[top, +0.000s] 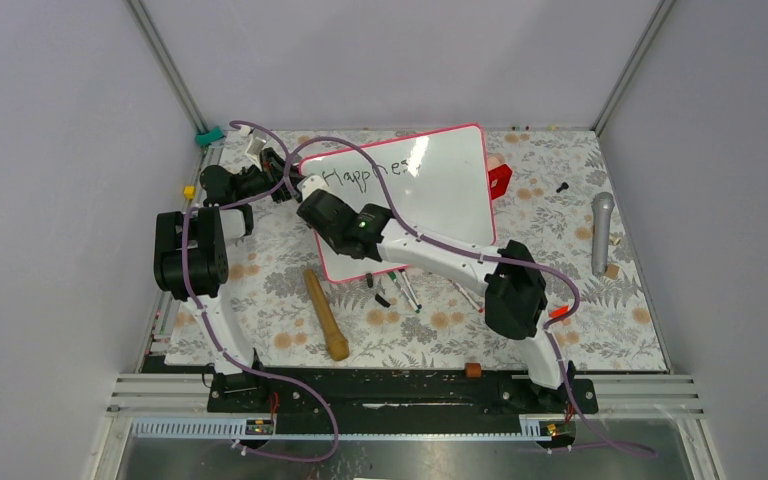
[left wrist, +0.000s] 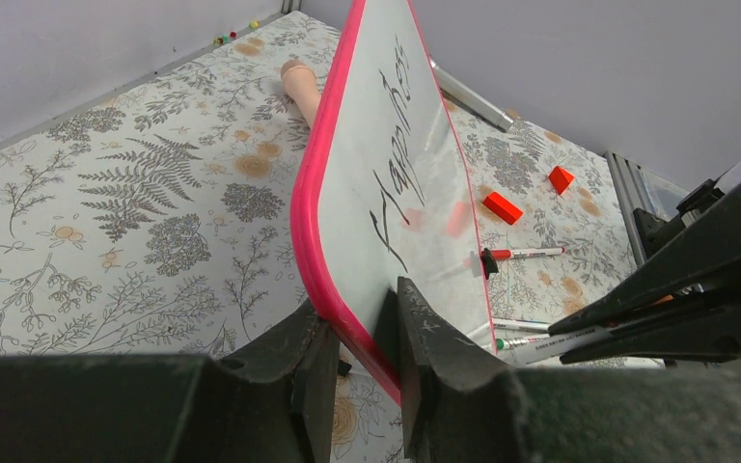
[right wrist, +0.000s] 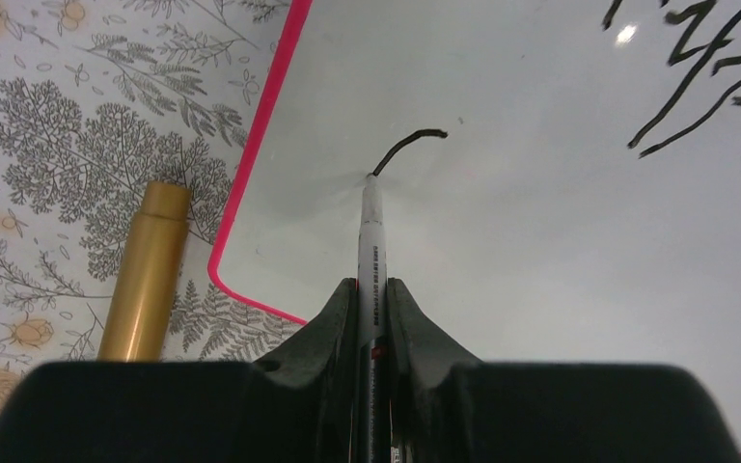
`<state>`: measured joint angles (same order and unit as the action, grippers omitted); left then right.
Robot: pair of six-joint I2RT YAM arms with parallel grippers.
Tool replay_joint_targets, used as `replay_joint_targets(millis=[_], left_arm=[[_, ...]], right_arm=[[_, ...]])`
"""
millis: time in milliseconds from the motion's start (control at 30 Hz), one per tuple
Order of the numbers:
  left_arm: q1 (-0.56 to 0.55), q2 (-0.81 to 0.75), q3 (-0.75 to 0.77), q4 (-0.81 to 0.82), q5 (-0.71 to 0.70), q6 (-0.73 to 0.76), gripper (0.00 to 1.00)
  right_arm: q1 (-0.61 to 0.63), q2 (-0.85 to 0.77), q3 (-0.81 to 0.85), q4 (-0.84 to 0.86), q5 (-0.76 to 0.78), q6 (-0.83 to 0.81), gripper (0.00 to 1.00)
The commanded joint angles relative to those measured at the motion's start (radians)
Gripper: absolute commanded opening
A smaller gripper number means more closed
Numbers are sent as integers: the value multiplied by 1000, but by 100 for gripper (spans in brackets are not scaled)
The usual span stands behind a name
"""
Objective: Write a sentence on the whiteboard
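The whiteboard (top: 440, 195) has a pink-red frame and stands tilted, raised off the table. My left gripper (top: 293, 186) is shut on its left edge; in the left wrist view the fingers clamp the pink frame (left wrist: 362, 333). The sentence (top: 370, 172) reads "Happines" in black and also shows in the left wrist view (left wrist: 396, 145). My right gripper (right wrist: 372, 286) is shut on a thin white marker (right wrist: 372, 241). Its tip touches the whiteboard (right wrist: 540, 241) at the lower end of a short black stroke (right wrist: 407, 145), below the first line.
A gold microphone lies just off the board's near left corner, also in the right wrist view (right wrist: 145, 270). Loose markers (top: 405, 290) lie under the board's near edge. Red blocks (left wrist: 503, 206) sit behind the board. A microphone (top: 601, 232) lies far right.
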<state>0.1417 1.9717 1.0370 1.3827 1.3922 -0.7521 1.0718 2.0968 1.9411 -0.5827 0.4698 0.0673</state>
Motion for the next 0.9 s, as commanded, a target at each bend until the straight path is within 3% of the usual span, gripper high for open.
replay_joint_targets(millis=[0, 333, 867], left_arm=[[-21, 15, -23, 85, 261, 160, 0], [-20, 13, -25, 84, 260, 162, 0], [-21, 13, -27, 84, 261, 165, 0]], right_arm=[[-4, -41, -49, 6, -11, -3, 0], [-4, -71, -111, 6, -24, 14, 0], [-4, -113, -22, 5, -59, 5, 0]])
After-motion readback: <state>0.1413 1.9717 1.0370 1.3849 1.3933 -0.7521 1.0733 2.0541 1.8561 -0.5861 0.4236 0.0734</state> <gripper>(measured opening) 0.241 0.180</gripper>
